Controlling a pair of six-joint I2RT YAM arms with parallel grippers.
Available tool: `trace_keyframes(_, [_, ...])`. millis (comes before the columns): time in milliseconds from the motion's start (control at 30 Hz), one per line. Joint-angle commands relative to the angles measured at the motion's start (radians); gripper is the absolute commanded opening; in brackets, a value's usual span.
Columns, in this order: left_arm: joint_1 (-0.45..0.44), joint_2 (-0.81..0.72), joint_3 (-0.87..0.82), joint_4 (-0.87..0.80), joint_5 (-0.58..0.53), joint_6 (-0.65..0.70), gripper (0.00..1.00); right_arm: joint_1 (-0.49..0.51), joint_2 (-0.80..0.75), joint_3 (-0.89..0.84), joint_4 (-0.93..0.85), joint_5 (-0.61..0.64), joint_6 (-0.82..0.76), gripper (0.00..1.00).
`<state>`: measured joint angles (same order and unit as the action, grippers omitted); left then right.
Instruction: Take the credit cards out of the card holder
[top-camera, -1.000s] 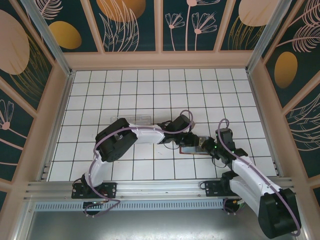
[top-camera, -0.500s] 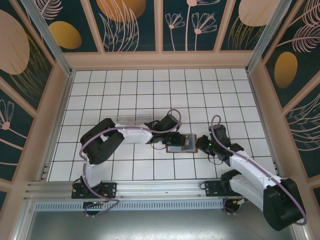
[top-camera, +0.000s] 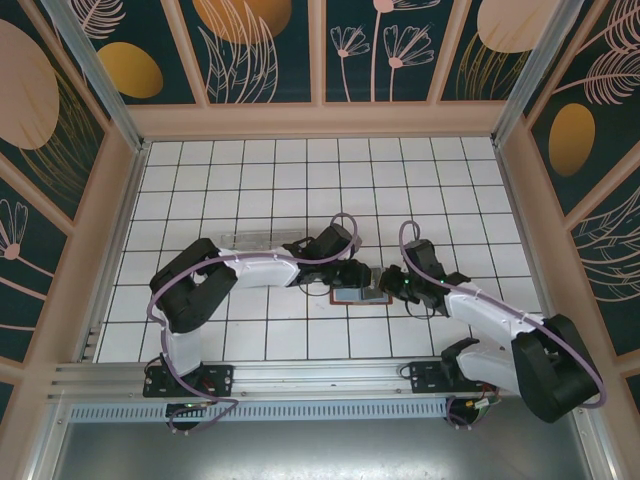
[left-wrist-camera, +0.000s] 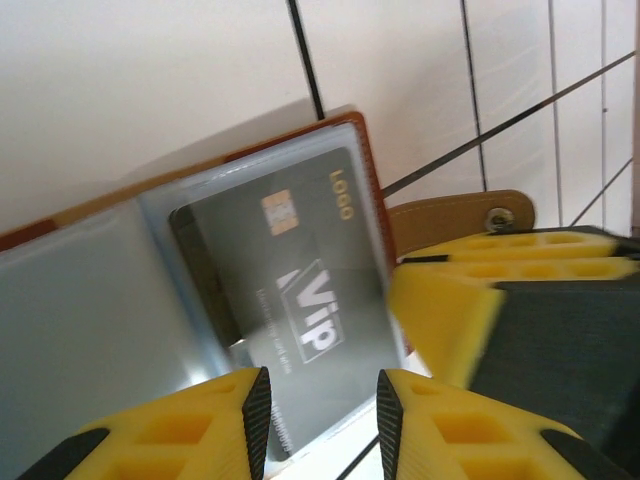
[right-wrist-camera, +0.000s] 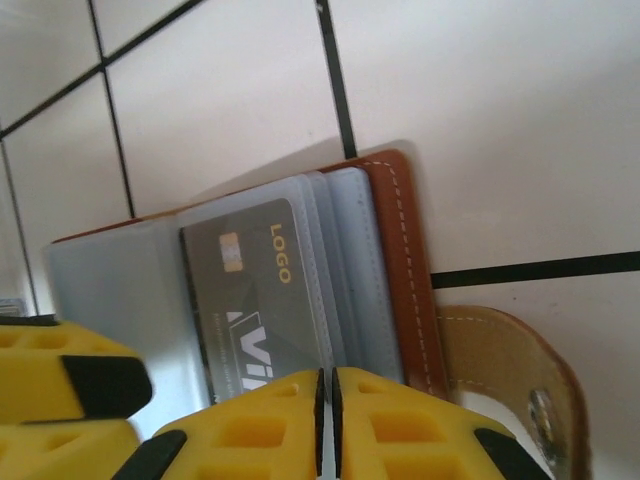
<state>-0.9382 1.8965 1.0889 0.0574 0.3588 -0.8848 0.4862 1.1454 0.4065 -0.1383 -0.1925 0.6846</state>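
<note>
A white tiled table (top-camera: 250, 180) with dark grout lines sits inside a frame of pale wooden rails and dark teal panels painted with flowers. Near its front middle lies the small flat brown leather-like card holder (top-camera: 358, 297), spread open like a book with its blue-grey clear sleeves facing up (left-wrist-camera: 100, 290). In the uppermost sleeve on the stitched side sits a black credit card (left-wrist-camera: 300, 290) with a gold chip, the word LOGO in gold and large white VIP letters; it also shows through the plastic in the right wrist view (right-wrist-camera: 245, 300). More empty-looking sleeves fan out beside it toward the brown spine (right-wrist-camera: 400, 250). A tan leather strap (right-wrist-camera: 510, 370) with a metal snap sticks out flat on the tiles from that edge. The left gripper (left-wrist-camera: 322, 420) hangs over the card's near end with its yellow fingers (left-wrist-camera: 200, 425) standing apart, the sleeve edge showing in the gap. The right gripper (right-wrist-camera: 326, 420) has its yellow fingers pressed together at the lip of the sleeves; whether any plastic is nipped between them I cannot tell. The two grippers meet nearly tip to tip over the holder. Farther back, behind the left arm, lies a clear plastic box (top-camera: 265, 238), its contents too faint to make out.
</note>
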Motion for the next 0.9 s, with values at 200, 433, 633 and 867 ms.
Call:
trace_keyframes(200, [0.004,0.04,-0.008,0.025,0.006,-0.077,0.34,0.008,0.029,-0.007,0.041,-0.021,-0.016,0.1])
trace_keyframes(433, [0.003,0.052,-0.005,-0.051,-0.06,-0.071,0.35,0.009,0.03,-0.012,0.047,-0.025,-0.013,0.1])
trace_keyframes(633, [0.004,0.067,-0.007,-0.048,-0.054,-0.074,0.36,0.008,0.033,-0.018,0.057,-0.032,-0.009,0.1])
trace_keyframes(867, [0.002,0.095,0.009,-0.013,-0.012,-0.084,0.37,0.012,0.042,-0.026,0.072,-0.041,0.001,0.09])
